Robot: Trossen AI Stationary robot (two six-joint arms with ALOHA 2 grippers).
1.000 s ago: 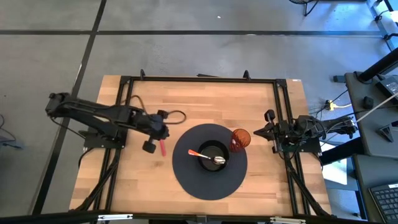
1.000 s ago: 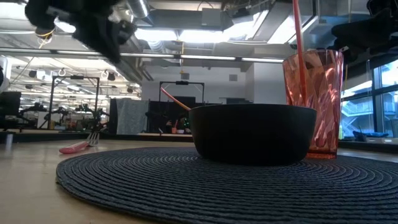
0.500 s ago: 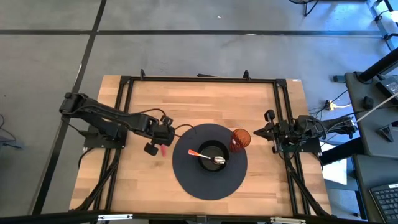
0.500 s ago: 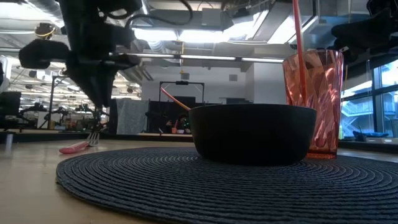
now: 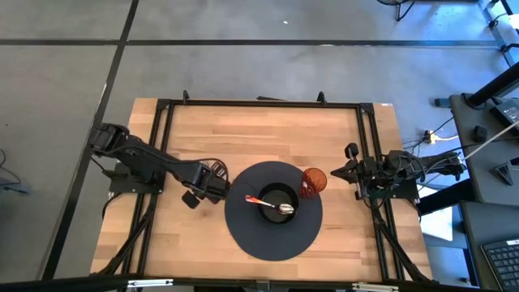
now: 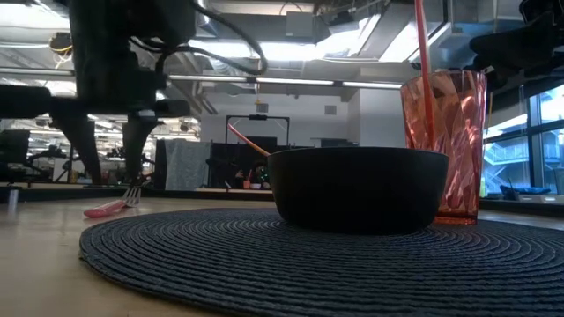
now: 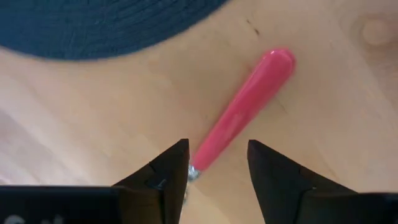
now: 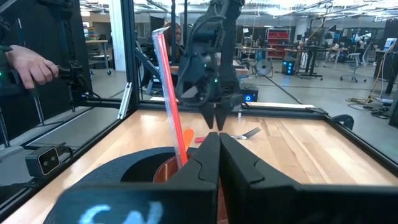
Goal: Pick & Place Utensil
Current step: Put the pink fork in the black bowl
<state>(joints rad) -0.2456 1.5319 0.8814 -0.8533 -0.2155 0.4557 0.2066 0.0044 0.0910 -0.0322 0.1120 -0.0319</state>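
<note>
The left gripper (image 5: 212, 188) has been brought from a raised position farther out over the bare wood to a low position just beside the left edge of the round placemat (image 5: 243, 235). Over the same interval its fingers have been parted from closed to a moderate gap. In the left wrist view, the 2 fingertips (image 7: 171, 167) are seen standing apart on either side of the neck of the pink-handled fork (image 7: 242, 111), which lies flat on the wooden table (image 5: 268, 130) just off the placemat rim. No contact between fingers and fork is visible.

This change is judged to mark the end of the approach and the start of the grasp: the fork is straddled but not yet gripped. A further small descent and a closing of the fingers would be required.

On the placemat, a black bowl (image 5: 278, 201) holds 1 spoon (image 5: 272, 204) with an orange handle. Touching the bowl's right side stands a red tumbler (image 5: 314, 181) containing a straw.

Right of the placemat, the right gripper (image 5: 350, 171) is parked with its fingers fully together, holding nothing.
</note>
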